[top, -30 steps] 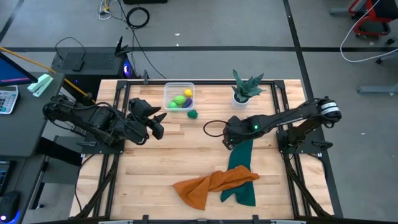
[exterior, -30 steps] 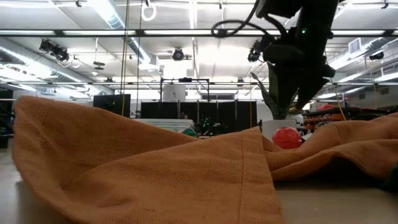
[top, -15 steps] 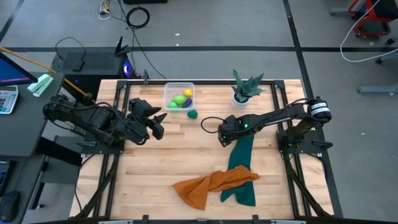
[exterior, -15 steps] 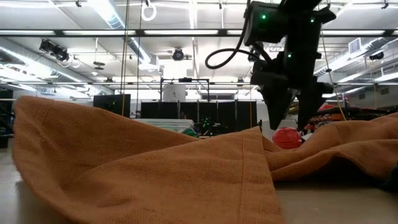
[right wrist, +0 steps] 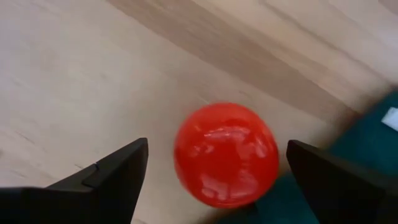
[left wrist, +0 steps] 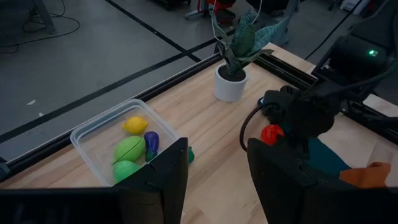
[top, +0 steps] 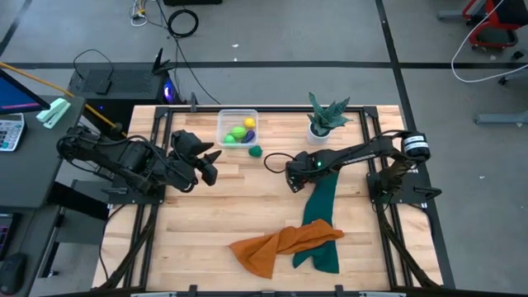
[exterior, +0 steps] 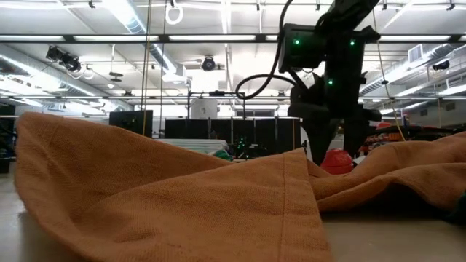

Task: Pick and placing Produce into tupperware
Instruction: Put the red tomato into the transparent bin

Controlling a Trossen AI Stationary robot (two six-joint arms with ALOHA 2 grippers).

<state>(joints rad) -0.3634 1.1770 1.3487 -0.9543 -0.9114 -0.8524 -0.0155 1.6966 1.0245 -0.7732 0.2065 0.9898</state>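
The clear tupperware [top: 238, 128] stands near the table's far edge and holds a yellow piece [left wrist: 135, 125], two light green pieces [left wrist: 129, 148] and a purple one [left wrist: 151, 142]. A dark green piece [top: 255, 151] lies on the wood just beside it. The red piece [right wrist: 226, 154] rests on the table at the far end of a dark green cloth. My right gripper [right wrist: 216, 143] is open and low over it, one finger on either side, with gaps showing. My left gripper [left wrist: 217, 180] is open and waits near the table's left edge.
A white pot with a spiky plant [top: 322, 122] stands right of the tupperware. A dark green cloth [top: 322, 223] runs toward the near edge, with a crumpled orange cloth [top: 280, 245] lying over its near end. Bare wood lies between the two grippers.
My right gripper has moved toward the table's left edge and come down from well above the table to just over it. It is now around the red piece, with its fingers starting to close. The red piece has not moved.
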